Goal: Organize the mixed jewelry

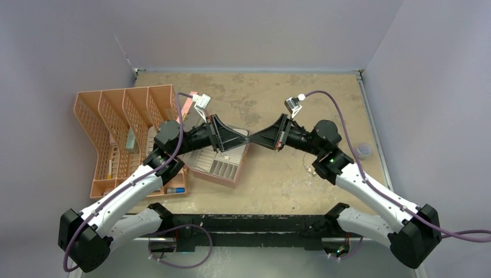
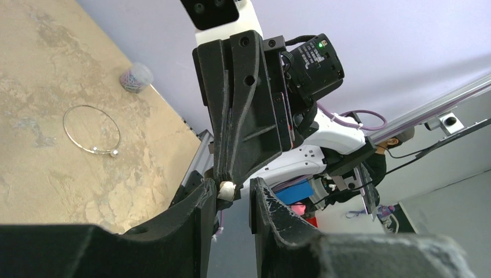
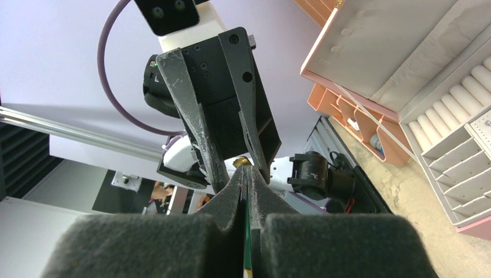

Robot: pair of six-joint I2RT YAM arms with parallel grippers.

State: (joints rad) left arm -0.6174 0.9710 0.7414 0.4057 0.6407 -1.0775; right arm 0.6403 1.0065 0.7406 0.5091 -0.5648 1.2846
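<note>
The fingers [image 3: 227, 200] of the right gripper [image 3: 245, 176] are pressing flat together with no gap between them, and they are pinching a tiny stud [image 3: 241, 163] at their very tips; it is showing gold in the right wrist view and as a pale bead in the left wrist view. The left gripper [image 2: 233, 186] is facing it tip to tip in mid-air, and its fingers [image 2: 191, 226] are standing apart, one on each side of the right gripper's tips, with the stud lying just beside, perhaps touching, one of them. Both arms are reaching inward above the middle of the table [image 2: 35, 69], so the stud is hanging off the surface between them. Below and to the left arm's side, a pink jewelry box [image 3: 470, 227] is sitting with its lid [image 3: 370, 52] open, showing ring rolls and small compartments. A thin silvery wire hoop [image 2: 107, 152] is lying flat on the table on the right arm's side, well apart from the box, and a small clear cup [image 2: 136, 77] is standing beyond it near the table edge. A peach slotted basket [image 1: 110, 133] is standing at the far left.
</note>
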